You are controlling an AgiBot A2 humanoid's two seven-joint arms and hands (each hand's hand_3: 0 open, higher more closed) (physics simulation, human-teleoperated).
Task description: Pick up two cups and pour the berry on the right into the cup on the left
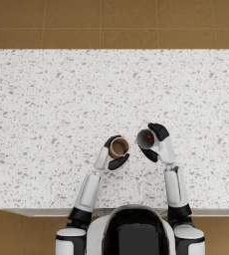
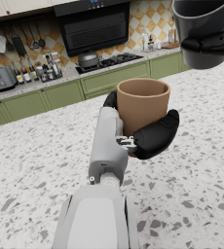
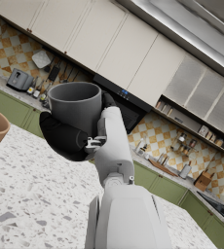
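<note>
Berry [image 1: 150, 137] location: inside the grey cup [image 1: 145, 139], visible in the head view as a small red item against the cup's dark interior. The right hand [image 1: 156, 142] holds the grey cup, fingers wrapped around its wall; the right wrist view confirms dark fingers [image 3: 63, 137] closed on the cup body. In the head view the grey cup's mouth faces partly toward the brown cup [image 1: 119, 147], which suggests the cup is tilted in that direction. The left hand [image 1: 114, 153] holds the brown cup, fingers closed around its wall, and the left wrist view shows it upright with its mouth open upward. Both cups appear lifted clear of the speckled countertop [image 1: 47, 114] and sit near each other, not touching; the grey cup appears higher than the brown one in the left wrist view. Step in hand, as judged: pick-up complete, alignment for pouring under way. The next move calls for positioning the grey rim over the brown cup's opening, then rotating the right wrist further until the berry rolls out. Keep the brown cup level and steady beneath. Risk: a berry released early lands on the countertop.
</note>
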